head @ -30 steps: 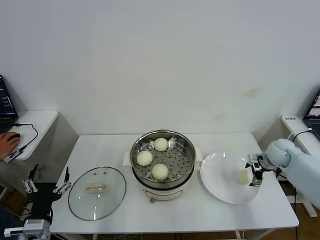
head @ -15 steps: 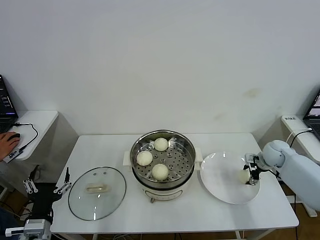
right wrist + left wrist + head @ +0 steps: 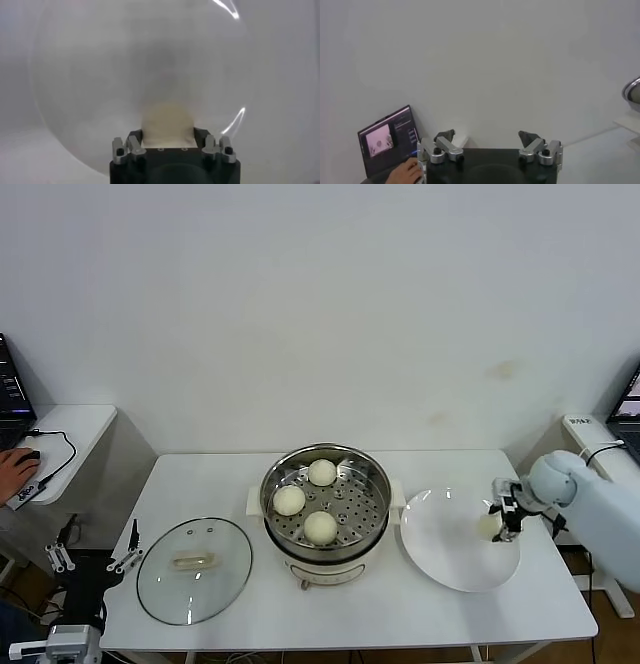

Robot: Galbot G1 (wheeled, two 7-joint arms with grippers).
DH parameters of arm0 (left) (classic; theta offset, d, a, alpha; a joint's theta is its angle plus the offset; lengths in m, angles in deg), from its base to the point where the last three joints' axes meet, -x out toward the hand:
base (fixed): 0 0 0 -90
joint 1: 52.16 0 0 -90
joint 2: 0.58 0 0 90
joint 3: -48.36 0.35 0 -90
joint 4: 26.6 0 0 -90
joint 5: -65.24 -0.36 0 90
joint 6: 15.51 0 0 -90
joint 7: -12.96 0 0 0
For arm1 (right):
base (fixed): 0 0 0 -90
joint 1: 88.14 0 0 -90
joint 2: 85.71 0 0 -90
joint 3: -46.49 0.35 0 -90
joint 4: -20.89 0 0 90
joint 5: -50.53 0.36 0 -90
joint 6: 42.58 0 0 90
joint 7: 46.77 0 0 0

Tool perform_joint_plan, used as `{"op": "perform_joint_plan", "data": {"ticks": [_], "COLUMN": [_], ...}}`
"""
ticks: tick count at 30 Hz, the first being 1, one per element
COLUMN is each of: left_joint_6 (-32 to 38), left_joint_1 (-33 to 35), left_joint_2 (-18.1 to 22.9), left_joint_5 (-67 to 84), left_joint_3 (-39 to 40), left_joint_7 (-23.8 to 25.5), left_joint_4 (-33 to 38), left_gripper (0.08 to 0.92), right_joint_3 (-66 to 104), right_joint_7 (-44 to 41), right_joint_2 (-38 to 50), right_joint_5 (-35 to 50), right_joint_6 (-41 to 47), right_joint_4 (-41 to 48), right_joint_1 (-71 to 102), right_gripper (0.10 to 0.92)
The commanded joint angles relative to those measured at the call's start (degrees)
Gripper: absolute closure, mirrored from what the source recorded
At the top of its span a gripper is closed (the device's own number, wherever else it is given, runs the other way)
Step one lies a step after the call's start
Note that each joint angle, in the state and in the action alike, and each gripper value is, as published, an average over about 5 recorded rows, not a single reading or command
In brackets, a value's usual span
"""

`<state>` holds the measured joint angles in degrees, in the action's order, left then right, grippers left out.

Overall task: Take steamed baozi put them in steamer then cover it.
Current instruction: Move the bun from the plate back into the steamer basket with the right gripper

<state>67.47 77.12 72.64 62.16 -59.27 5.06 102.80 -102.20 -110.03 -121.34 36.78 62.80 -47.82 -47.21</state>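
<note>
The right gripper (image 3: pixel 497 517) clamped the last cream-white round baozi (image 3: pixel 167 125) at the flat white plate's (image 3: pixel 445 554) three o'clock, ready for the shiny steel steamer (image 3: pixel 325 502).

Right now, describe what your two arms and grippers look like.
The right arm is smooth and rounded in a pale bluish-white shell. The right gripper is a small black-and-silver unit with dark fingers. The left gripper has a black body, silver metal linkages with round pivots, and dark fingertips; a similar black-and-silver frame shows low at the head view's left.
</note>
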Motion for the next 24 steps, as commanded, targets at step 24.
{"op": "perform_joint_plan", "data": {"ticks": [24], "left_joint_6": [0.05], "left_joint_1": [-0.41], "left_joint_2": [0.95], "left_joint_5": [-0.68], "left_joint_3": [2.30], "left_joint_7": [-0.35], "left_joint_4": [0.84], "left_gripper": [0.177], "right_joint_3": [-35.51], "right_joint_7": [19.79], "right_joint_2": [-16.88], "right_joint_5": [46.93], "right_joint_6": [24.57], "right_joint_4": [-23.91], "right_joint_1": [-38.99], "right_gripper": [0.364]}}
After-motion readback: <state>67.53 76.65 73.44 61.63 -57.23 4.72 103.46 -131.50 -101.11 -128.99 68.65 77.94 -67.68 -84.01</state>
